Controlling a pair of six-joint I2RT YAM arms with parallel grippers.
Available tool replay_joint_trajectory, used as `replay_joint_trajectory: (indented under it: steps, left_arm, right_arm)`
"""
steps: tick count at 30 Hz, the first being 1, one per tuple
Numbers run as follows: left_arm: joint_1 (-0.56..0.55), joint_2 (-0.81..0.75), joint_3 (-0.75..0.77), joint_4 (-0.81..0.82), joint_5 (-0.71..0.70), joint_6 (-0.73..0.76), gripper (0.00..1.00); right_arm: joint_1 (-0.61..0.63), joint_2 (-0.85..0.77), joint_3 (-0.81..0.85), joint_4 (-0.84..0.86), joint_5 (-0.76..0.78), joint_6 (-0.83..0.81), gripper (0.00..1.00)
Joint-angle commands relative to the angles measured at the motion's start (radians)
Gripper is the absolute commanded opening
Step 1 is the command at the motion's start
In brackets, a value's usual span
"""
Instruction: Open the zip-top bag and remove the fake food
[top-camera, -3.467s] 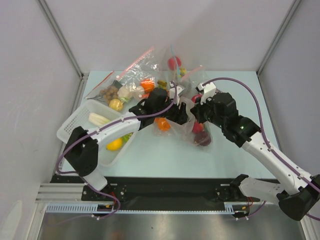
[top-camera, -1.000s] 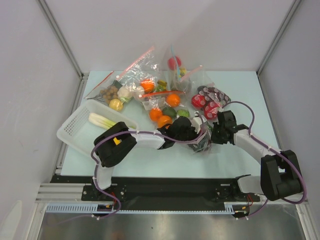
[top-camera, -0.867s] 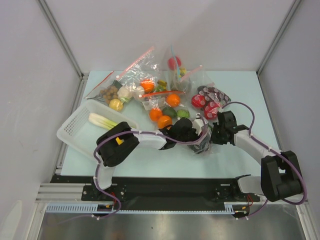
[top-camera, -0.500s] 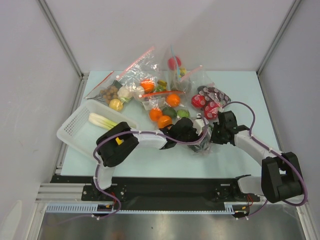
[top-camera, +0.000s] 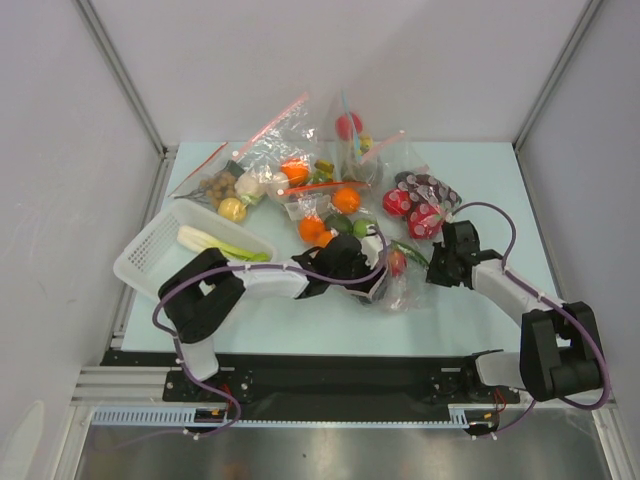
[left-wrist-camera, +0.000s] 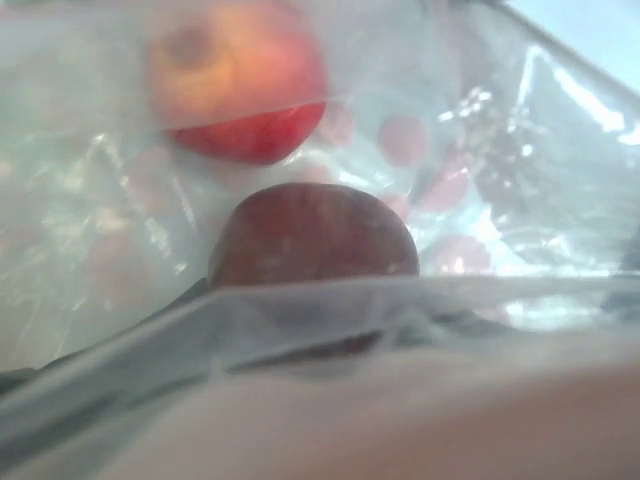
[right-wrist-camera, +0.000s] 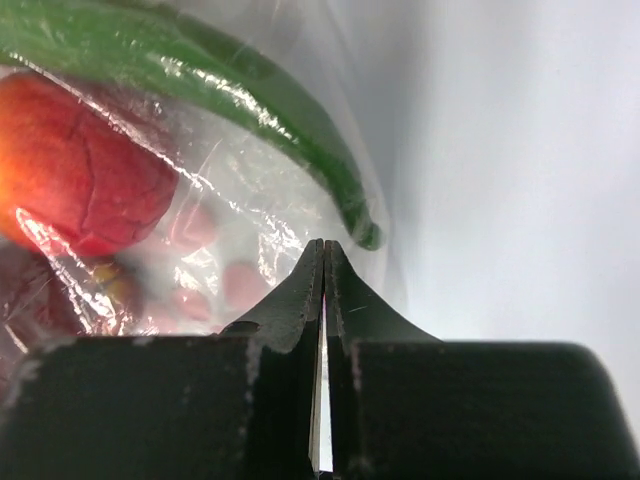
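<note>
While both arms reach low across the pale counter (top-camera: 480, 180), the zip-top bag (top-camera: 402, 288) lies crumpled between them, near the front middle, and that's where all the action is. The right end effector (right-wrist-camera: 322, 250) is closed, its two dark fingers (right-wrist-camera: 285, 300) pressed tip to tip with the bag's clear film pinched right at the point. Look through the plastic in the right wrist view: a red apple (right-wrist-camera: 85, 165) sits inside on the left, and a long green piece (right-wrist-camera: 270, 110) curves over it, its end just beside the fingertips. Over to the left end effector (top-camera: 366, 272), nosed right up against the bag's other side. Its wrist camera is filled with blurred plastic and a pale band across the bottom, so I cannot tell whether it is open or closed. Through that film a dark red apple (left-wrist-camera: 315, 235) shows in the middle, with the red apple, yellow-flushed from this side, above it and faint pink spots behind. So those pieces of fake food are inside the bag. Off to the left, a white basket (top-camera: 145, 255) stands on the counter with a leek (top-camera: 205, 240) lying in it, one end running behind the left arm. At the far side sits a cluster of other clear bags (top-camera: 300, 170) of toy produce, apart from both end effectors.
</note>
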Motion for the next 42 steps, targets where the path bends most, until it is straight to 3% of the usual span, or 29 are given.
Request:
replay_joint_trajectory:
  steps: [1, 18, 24, 26, 27, 30, 36, 42]
  left_arm:
    - [0.023, -0.106, -0.021, -0.051, -0.02, 0.03, 0.4]
    - [0.165, -0.488, -0.099, -0.236, 0.047, 0.042, 0.47]
    - [0.179, -0.487, -0.127, -0.211, 0.08, 0.039, 0.47]
    - [0.179, -0.47, -0.136, -0.188, 0.084, 0.032, 0.47]
    - [0.181, -0.468, -0.141, -0.179, 0.089, 0.03, 0.46]
    - [0.185, -0.464, -0.15, -0.168, 0.093, 0.024, 0.47]
    - [0.195, -0.45, -0.158, -0.124, 0.107, 0.013, 0.46]
    - [0.205, -0.435, -0.168, -0.093, 0.132, -0.001, 0.46]
  right_arm:
    - [-0.014, 0.006, -0.002, 0.026, 0.0, -0.017, 0.0]
    - [-0.02, 0.01, 0.001, 0.028, -0.006, -0.018, 0.0]
    - [-0.02, -0.025, -0.007, 0.061, -0.104, -0.033, 0.0]
    - [-0.02, -0.073, -0.01, 0.077, -0.142, -0.041, 0.09]
    - [-0.02, -0.089, -0.016, 0.084, -0.185, -0.046, 0.24]
    - [-0.02, -0.125, -0.036, 0.117, -0.291, -0.053, 0.48]
    - [-0.02, -0.082, -0.05, 0.152, -0.463, -0.059, 0.64]
    - [-0.006, -0.028, -0.055, 0.147, -0.526, -0.073, 0.72]
